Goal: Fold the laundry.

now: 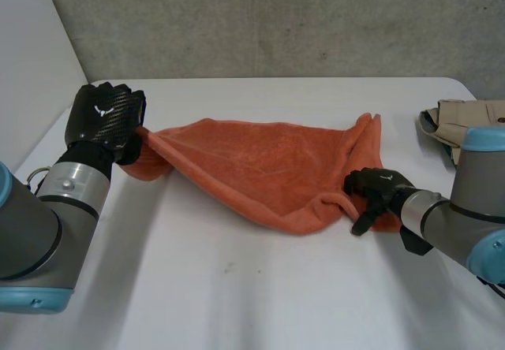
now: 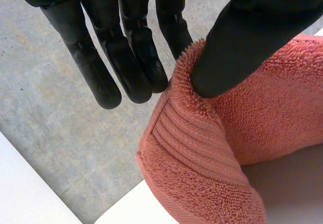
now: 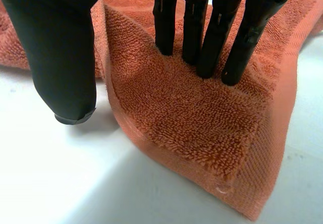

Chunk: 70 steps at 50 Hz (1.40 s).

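Bright, even light
The towel (image 1: 260, 169) threw a soft shadow onto the white table (image 1: 237, 287) along its near edge.

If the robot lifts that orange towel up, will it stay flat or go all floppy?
Probably floppy: the orange towel sags and wrinkles between the left hand, pinching one corner, and the right hand. Its fuzzy loops likely grip rather than slip. It looks soft, so it is unlikely to break.

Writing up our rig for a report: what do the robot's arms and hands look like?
The left hand and right hand are black, each with a small white mark on its back. Left arm and right arm are grey with light-blue caps.
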Available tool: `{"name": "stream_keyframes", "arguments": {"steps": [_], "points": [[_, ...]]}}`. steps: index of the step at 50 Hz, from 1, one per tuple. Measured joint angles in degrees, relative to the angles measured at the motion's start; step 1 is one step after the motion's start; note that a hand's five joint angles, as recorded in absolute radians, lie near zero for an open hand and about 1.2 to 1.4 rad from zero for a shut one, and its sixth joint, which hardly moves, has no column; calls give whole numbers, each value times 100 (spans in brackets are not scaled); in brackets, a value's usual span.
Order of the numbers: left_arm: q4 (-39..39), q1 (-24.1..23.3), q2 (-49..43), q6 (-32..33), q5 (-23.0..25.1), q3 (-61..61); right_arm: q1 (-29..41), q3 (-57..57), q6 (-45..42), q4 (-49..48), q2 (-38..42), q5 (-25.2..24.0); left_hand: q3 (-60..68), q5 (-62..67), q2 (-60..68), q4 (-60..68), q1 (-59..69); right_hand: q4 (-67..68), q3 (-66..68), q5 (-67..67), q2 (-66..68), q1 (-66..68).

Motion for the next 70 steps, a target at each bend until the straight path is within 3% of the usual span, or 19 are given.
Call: {"name": "stream_keyframes", "arguments": {"steps": [12,16,20,26,29,33,41,49,53,58,61,63,70], "points": [[-8,-2,0,0,-5,-12,252,-371,182,1,197,235,0,0,0,0,0,725,714,634,823,656],[-16,-3,2,-1,-6,-17,297,-569,220,0,319,350,0,-2,0,0,0,2688,2737,2588,2759,2074],[-28,-7,11,-1,-7,-19,311,-728,232,3,381,436,0,-1,0,0,0,3615,3569,3520,3646,2822],[-92,-8,94,2,-8,-18,280,-818,191,28,255,467,0,-2,0,0,0,3641,3576,3530,3648,2822],[-239,24,279,8,-4,-10,205,-784,-33,170,-174,381,0,-2,0,1,0,3641,3576,3531,3648,2822],[-559,158,631,17,24,2,-94,-632,-840,614,-871,220,20,-2,26,34,0,3641,3576,3531,3648,2822],[-1609,465,1542,39,378,40,-932,-284,-3615,2195,-2500,157,27,-1,45,47,0,3643,3576,3531,3648,2822],[-2580,935,2238,75,896,165,-1060,-357,-4283,2925,-3230,230,32,-2,55,67,0,3643,3576,3531,3648,2822],[-2744,1072,1989,85,1095,198,-1017,-438,-4421,3107,-2934,266,32,0,56,67,0,3643,3576,3531,3648,2822],[-2784,1088,867,190,1183,396,-873,-845,-4500,3197,-1926,396,33,-1,56,67,0,3643,3576,3531,3648,2822],[-2784,1088,867,190,1183,396,-873,-845,-4500,3197,-1926,396,33,-1,56,67,0,3643,3576,3531,3648,2822],[-2754,1004,-377,421,1145,966,-644,-1365,-4357,3179,-1080,537,33,-1,56,67,0,3643,3576,3531,3648,2822],[-2667,775,-2000,641,845,2508,-274,-2848,-3975,2960,298,1013,103,-1,123,140,0,3643,3576,3567,3648,2822]]}}
